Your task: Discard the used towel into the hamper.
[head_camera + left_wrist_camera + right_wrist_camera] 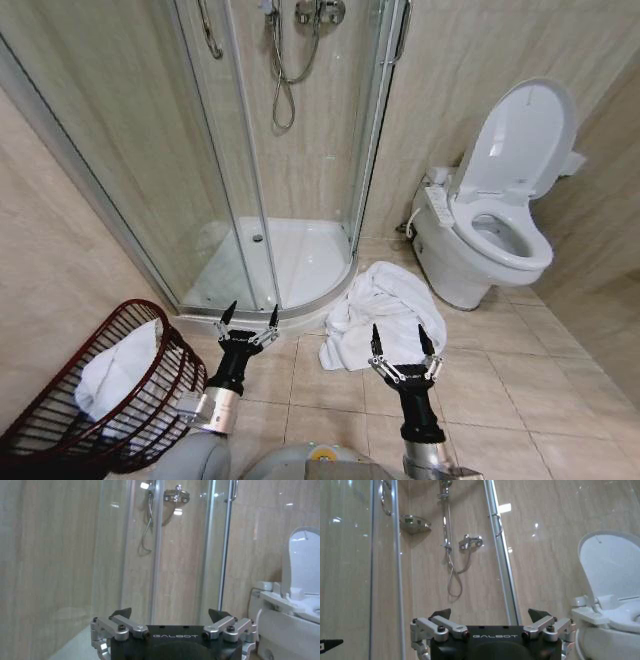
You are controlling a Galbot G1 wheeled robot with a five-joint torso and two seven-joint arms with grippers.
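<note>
Here both arms reach forward and low, fingers spread and empty — left gripper (250, 316) just beside the hamper (60, 420), right gripper (404, 338) over the crumpled white towel (385, 305) near the toilet (490, 220).

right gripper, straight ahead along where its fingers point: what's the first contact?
Probably the shower frame or the wall behind, not the towel: in the head view the open right gripper points out above the crumpled white heap on the floor tiles. Its wrist view looks level at the shower glass, so it should pass above.
</note>
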